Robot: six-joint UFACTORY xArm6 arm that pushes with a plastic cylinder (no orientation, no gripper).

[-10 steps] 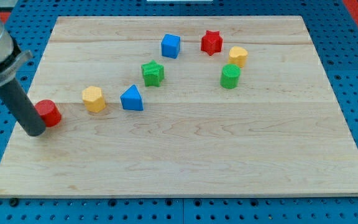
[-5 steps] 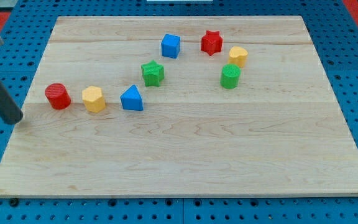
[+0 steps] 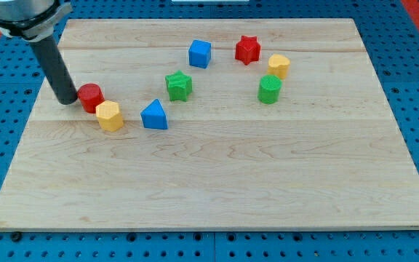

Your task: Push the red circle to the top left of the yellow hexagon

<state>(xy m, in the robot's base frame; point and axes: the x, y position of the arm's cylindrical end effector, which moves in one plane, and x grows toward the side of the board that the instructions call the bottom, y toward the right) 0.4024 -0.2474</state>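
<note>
The red circle [image 3: 91, 97] sits on the wooden board [image 3: 217, 182] at the view's left, touching the upper left side of the yellow hexagon [image 3: 109, 116]. My tip [image 3: 66, 100] is right against the red circle's left side. The dark rod rises from it toward the view's top left.
A blue triangle [image 3: 154, 115] lies just right of the yellow hexagon. A green star [image 3: 179, 85], a blue cube [image 3: 199, 53], a red star [image 3: 248, 49], a yellow heart [image 3: 278, 66] and a green cylinder [image 3: 269, 89] stand further right and up.
The red circle has moved right and up, from the left edge to the yellow hexagon's upper left. My tip swung out left, then up and right to the circle's left side.
</note>
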